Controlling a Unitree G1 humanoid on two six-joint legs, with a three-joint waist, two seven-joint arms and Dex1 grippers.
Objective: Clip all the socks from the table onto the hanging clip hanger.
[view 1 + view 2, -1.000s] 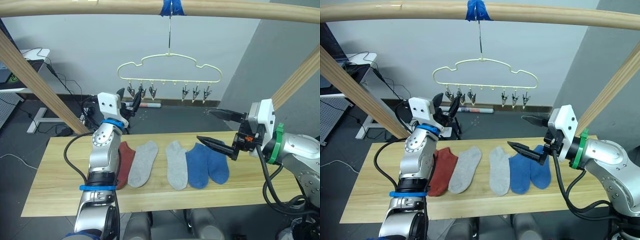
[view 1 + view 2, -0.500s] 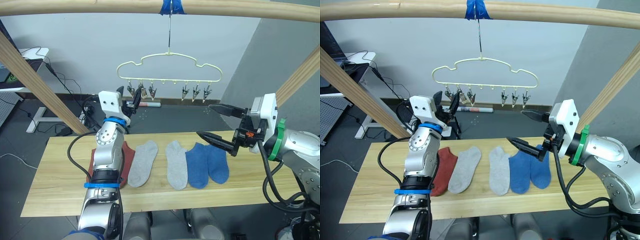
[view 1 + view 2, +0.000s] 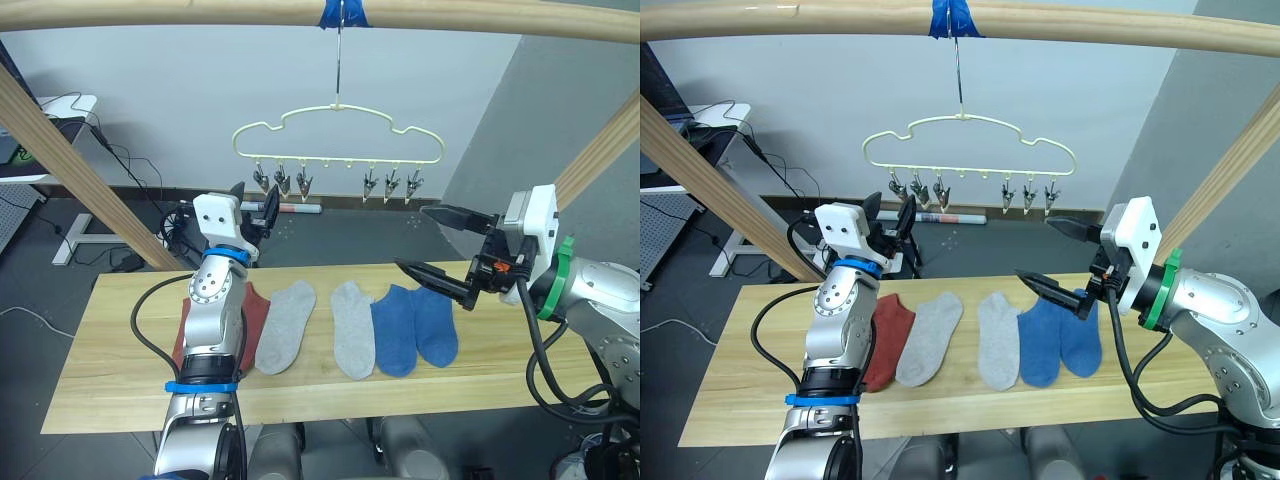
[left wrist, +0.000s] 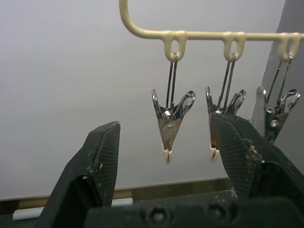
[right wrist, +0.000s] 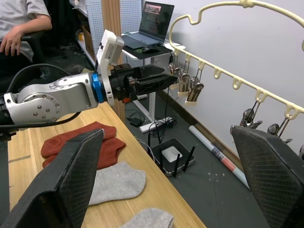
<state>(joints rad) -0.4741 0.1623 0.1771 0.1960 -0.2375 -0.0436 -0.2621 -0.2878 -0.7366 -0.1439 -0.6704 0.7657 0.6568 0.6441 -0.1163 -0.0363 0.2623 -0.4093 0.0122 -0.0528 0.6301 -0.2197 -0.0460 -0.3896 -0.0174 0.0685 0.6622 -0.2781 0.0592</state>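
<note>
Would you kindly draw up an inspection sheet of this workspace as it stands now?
Surface: pale plank table, socks in a row across its middle.
Job's things: two rust-red socks overlapping, two grey socks, two blue socks flat on the table; clip hanger hangs from the pole, all six clips bare.
Clutter: a rolled tube and a black box with antennas on the floor behind the table.
Grippers: left tool open, raised at the hanger's leftmost clips; right tool open above the blue socks.
Cables: black cables on the floor behind.
Surroundings: laptop on a desk; seated person.
</note>
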